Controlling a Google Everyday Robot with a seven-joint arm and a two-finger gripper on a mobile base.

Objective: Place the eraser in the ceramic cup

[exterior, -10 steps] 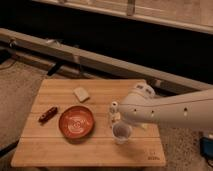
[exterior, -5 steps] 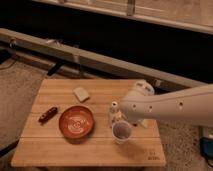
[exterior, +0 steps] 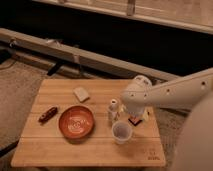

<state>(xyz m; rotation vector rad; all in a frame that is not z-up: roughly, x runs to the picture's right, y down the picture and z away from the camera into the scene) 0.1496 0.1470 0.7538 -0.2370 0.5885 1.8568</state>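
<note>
The ceramic cup (exterior: 121,132) stands upright on the wooden table (exterior: 60,150), right of the middle and near the front. My gripper (exterior: 133,118) hangs from the pale arm that reaches in from the right, just behind and to the right of the cup's rim. A small dark block, the eraser (exterior: 134,121), shows right at the gripper's tip. It is not held but lies on the table.
An orange-brown bowl (exterior: 76,122) sits left of the cup. A slim white bottle (exterior: 113,110) stands just behind the cup, close to the gripper. A beige block (exterior: 81,94) lies at the back and a dark red stick (exterior: 48,114) at the left.
The arm's wrist has shifted slightly back and down over the cup area. Cup, bowl, bottle and blocks have stayed where they were.
</note>
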